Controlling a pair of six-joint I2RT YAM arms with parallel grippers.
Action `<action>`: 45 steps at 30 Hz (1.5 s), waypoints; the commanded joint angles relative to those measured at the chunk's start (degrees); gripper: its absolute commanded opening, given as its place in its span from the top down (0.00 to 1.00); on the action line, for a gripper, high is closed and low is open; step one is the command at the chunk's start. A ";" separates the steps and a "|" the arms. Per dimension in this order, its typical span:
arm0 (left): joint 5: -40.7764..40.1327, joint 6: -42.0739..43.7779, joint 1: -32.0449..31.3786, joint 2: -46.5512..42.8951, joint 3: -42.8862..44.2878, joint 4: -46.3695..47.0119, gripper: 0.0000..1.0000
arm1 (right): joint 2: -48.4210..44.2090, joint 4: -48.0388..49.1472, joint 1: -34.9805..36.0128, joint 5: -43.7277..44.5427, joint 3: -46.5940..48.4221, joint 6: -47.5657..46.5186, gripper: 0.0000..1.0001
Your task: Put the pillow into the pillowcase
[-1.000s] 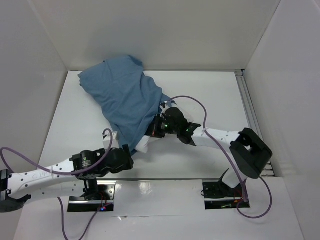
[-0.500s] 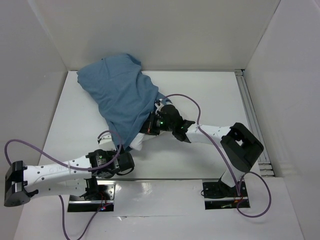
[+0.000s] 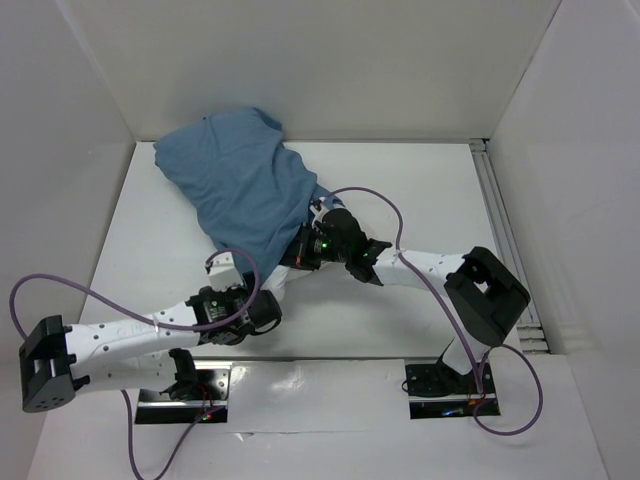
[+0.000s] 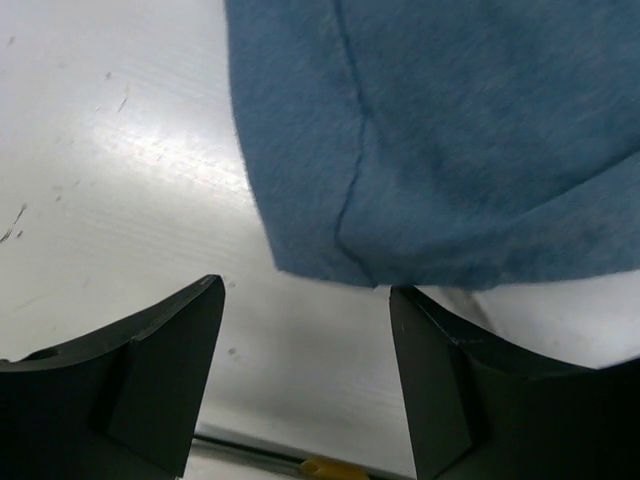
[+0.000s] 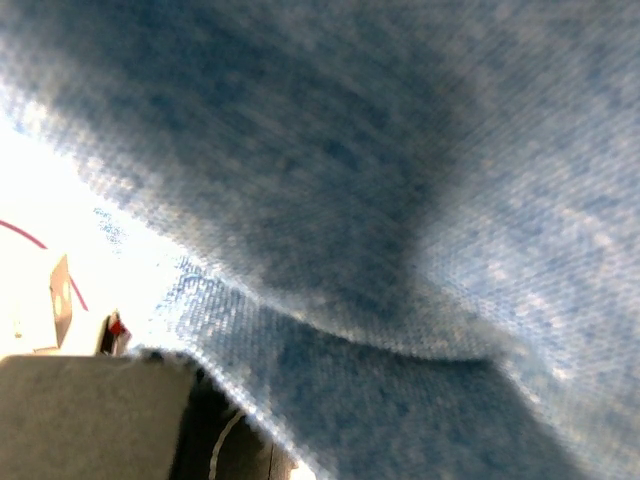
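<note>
The dusty-blue pillowcase (image 3: 245,195) lies diagonally from the far left corner toward the middle, bulging over the pillow. Only a white corner of the pillow (image 3: 283,283) sticks out at its near end. My left gripper (image 3: 272,308) is open and empty just near of that corner. In the left wrist view the left gripper (image 4: 305,340) has its jaws spread over bare table, with the pillowcase hem (image 4: 450,130) ahead and the white pillow (image 4: 560,315) at the right. My right gripper (image 3: 303,250) is pushed in at the pillowcase's right edge. Blue cloth (image 5: 380,200) fills the right wrist view, with one jaw showing at the lower left.
White walls close in the table (image 3: 420,200) on the left, back and right. A metal rail (image 3: 497,215) runs along the right side. Purple cables loop over both arms. Two mounting plates (image 3: 190,385) (image 3: 450,385) sit at the near edge.
My left gripper has moved a little toward the far side to just below the pillow's white corner. My right gripper moved slightly left into the pillowcase edge, then stayed put.
</note>
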 commanded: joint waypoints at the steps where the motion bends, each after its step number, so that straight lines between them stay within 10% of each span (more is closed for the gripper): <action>1: 1.41 15.01 5.00 -1.17 -1.25 12.75 0.20 | -2.92 1.49 0.32 -1.83 3.08 -0.80 1.00; 14: 6.96 28.59 14.61 1.29 -1.26 21.57 0.34 | -2.92 2.02 0.32 -1.83 3.08 -0.80 1.00; 24: 2.66 20.25 14.08 1.30 2.43 11.04 0.69 | -2.92 2.02 0.32 -1.83 3.08 -0.80 1.00; 28: 2.65 15.68 14.08 0.07 5.41 5.16 1.00 | -2.39 -0.77 0.93 -1.83 3.86 -2.72 1.00; 37: -0.07 4.07 16.45 -6.51 13.77 -10.86 1.00 | 11.01 -11.22 12.00 -4.01 20.24 -14.20 1.00; 41: -0.08 2.40 19.00 -8.90 13.25 -12.87 1.00 | 10.63 -22.83 15.79 -0.26 23.30 -21.01 0.27; 45: 0.54 1.61 22.60 -10.66 12.19 -12.88 1.00 | 1.58 -26.17 16.49 1.32 15.66 -23.73 0.20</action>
